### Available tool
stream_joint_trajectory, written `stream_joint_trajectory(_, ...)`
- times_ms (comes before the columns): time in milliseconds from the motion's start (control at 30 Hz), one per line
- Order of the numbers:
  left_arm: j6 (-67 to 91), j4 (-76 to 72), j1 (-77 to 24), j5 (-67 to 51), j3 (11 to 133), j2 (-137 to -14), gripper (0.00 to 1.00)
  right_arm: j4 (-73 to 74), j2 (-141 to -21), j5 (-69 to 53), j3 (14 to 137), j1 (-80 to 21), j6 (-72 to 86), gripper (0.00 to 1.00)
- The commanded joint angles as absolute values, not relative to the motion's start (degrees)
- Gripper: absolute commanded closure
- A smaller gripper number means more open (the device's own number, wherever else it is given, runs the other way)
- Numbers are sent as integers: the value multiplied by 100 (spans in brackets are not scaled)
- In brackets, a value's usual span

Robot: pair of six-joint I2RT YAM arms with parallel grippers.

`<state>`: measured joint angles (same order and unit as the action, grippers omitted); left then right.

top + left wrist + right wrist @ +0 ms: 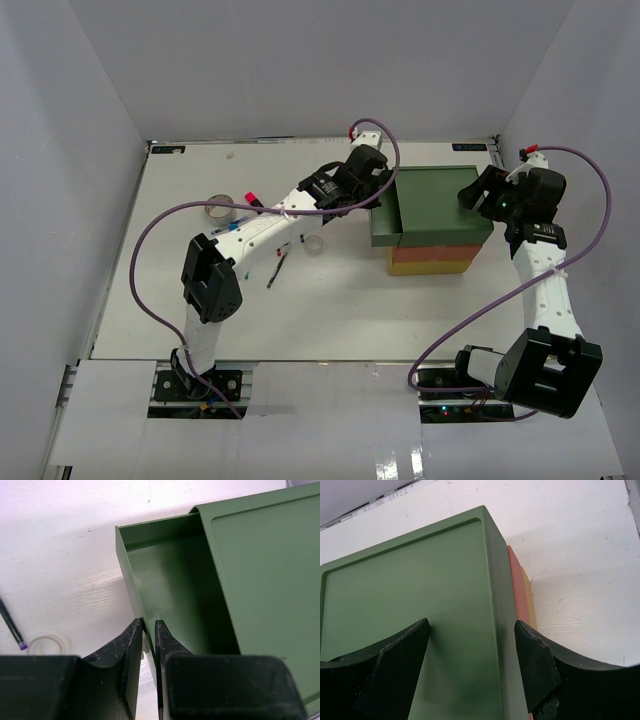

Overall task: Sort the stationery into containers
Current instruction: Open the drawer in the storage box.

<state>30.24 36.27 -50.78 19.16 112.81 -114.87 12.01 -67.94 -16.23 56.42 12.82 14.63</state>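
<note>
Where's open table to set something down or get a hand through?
Free: the wide strip of table between its near edge and the drawer stack; also the narrow far strip behind the stack. Crowded: far left, under the left arm, where the grey tape roll, highlighters, white tape roll and a pen lie.

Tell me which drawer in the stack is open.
The green top drawer: it juts out, its wall pinched by the left gripper. The orange drawer and yellow drawer below sit flush.
</note>
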Motion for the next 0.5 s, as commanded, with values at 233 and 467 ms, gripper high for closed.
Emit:
stream_joint_trajectory(233, 2883, 3806, -5062, 2127, 11110, -10784, 76, 1512, -6750, -1398, 5590, 1266, 1318, 26)
stream_joint_trajectory(467, 2918, 3841, -5019, 2118, 10943, -10696, 73, 1512, -6715, -1389, 5555, 1274, 1309, 25)
